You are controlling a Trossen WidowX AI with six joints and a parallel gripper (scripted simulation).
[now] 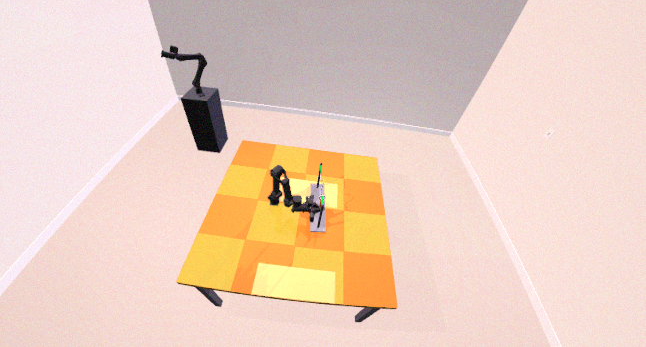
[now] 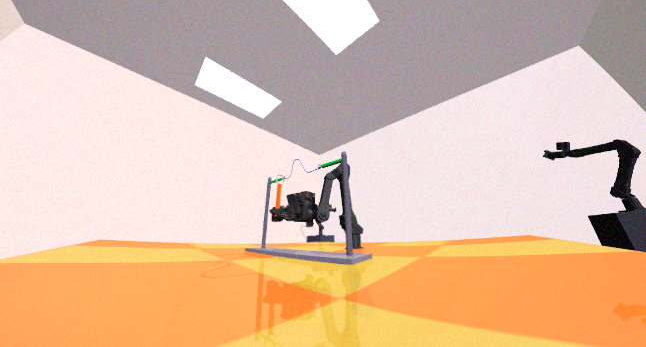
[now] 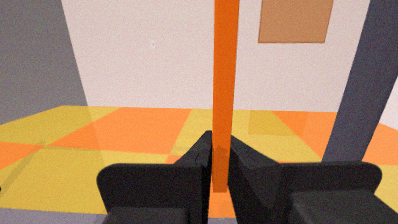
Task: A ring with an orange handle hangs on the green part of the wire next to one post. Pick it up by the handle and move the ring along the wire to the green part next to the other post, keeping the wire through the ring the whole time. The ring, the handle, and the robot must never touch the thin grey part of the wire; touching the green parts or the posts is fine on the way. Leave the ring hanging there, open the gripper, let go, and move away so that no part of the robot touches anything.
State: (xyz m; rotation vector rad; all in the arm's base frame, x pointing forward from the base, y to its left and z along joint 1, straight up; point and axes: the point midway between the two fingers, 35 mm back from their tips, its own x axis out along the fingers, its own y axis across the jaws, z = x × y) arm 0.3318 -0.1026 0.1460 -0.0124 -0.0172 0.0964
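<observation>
The orange handle (image 2: pixel 278 198) (image 3: pixel 225 75) stands nearly upright, its lower end between the fingers. My gripper (image 1: pixel 319 209) (image 2: pixel 276 215) (image 3: pixel 215 135) is shut on it, below the wire. The small pale ring (image 2: pixel 279 175) is at the handle's top, around the green part (image 2: pixel 273 182) by the left post (image 2: pixel 266 215) in the exterior view, near that part's inner end. Whether ring and wire touch is too small to tell. The thin grey wire (image 2: pixel 297 160) rises in a hump, dips and reaches the other green part (image 2: pixel 331 163) by the other post (image 2: pixel 346 208). The wrist view does not show the ring.
Both posts stand on a grey base plate (image 1: pixel 318 228) (image 2: pixel 310 255). In the wrist view one dark post (image 3: pixel 357 75) rises close on the right of the handle. A second arm (image 1: pixel 200 70) (image 2: pixel 625 170) stands on a dark pedestal (image 1: pixel 205 125) away from the table.
</observation>
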